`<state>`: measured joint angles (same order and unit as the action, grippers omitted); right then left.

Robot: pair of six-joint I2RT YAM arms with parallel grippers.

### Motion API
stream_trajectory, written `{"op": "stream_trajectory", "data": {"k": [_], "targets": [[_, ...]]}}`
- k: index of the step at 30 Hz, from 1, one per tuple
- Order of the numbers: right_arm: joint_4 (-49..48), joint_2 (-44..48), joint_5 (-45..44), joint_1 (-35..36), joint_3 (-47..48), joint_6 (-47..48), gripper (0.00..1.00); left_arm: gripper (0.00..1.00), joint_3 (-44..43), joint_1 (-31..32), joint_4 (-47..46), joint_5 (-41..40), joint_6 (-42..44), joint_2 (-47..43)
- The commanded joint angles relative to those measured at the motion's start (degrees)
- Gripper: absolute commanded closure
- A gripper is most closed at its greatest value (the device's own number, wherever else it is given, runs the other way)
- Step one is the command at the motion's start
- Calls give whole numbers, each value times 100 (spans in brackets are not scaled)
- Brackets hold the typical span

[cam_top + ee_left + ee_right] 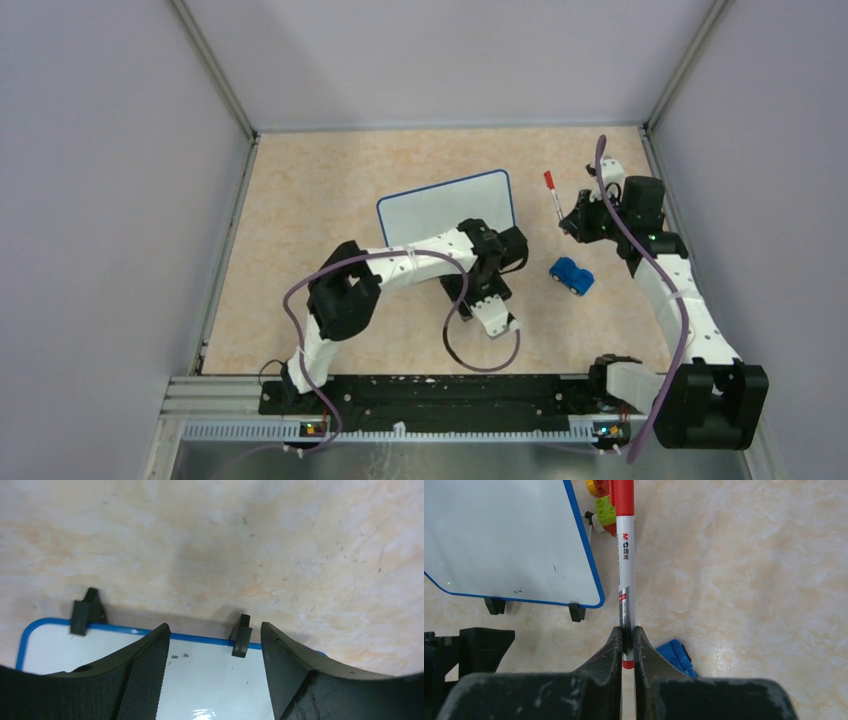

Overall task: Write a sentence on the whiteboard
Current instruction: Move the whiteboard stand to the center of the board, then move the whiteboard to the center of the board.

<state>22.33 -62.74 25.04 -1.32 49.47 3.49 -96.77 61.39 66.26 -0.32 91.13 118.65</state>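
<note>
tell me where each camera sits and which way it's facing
Top: above and behind the arms, looking down on the table; both arms show, bases at the bottom.
Left wrist: on the left arm, facing down past the open left tool at the whiteboard's footed edge.
Right wrist: on the right arm, looking along the red marker pinched in the right tool; blue toy car beside it.
Shared: all three show the whiteboard; top and right wrist share marker and car.

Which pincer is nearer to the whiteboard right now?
Left. The left pincer hangs open over the whiteboard, at its footed edge; the right pincer is off beside it, shut on the marker.
</note>
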Motion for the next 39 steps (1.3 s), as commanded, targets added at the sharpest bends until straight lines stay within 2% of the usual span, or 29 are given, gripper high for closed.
{"op": "stream_trajectory", "data": {"k": [1, 4, 6, 15, 20, 25, 31, 34, 39], "targets": [[-177, 118, 56, -57, 176, -59, 100, 27, -941, 79, 652, 1073, -1042, -431], [-177, 119, 45, -66, 201, -67, 100, 27, -1666, -79, 973, 1552, -1795, -511], [-199, 125, 53, -85, 202, -75, 100, 28, -2149, -400, 1148, 2062, -2173, -580], [-194, 115, 93, -115, 185, -77, 100, 26, -3310, -2888, 523, 3803, -4182, -868], [-218, 84, 102, -114, 168, -69, 100, 28, -3287, -4288, 273, 4852, -4950, -766], [-208, 69, 107, -115, 159, -66, 100, 32, -3293, -5112, 332, 5873, -5437, -423], [-201, 68, 120, -118, 137, -50, 100, 41, -2944, -5523, 448, 6669, -5879, -18], [-191, 76, 133, -116, 137, -48, 100, 44, -2392, -5686, -39, 7006, -6285, -91], [-177, 84, 142, -114, 124, -37, 100, 47, -1116, -5743, -944, 6926, -6585, -583]]}}
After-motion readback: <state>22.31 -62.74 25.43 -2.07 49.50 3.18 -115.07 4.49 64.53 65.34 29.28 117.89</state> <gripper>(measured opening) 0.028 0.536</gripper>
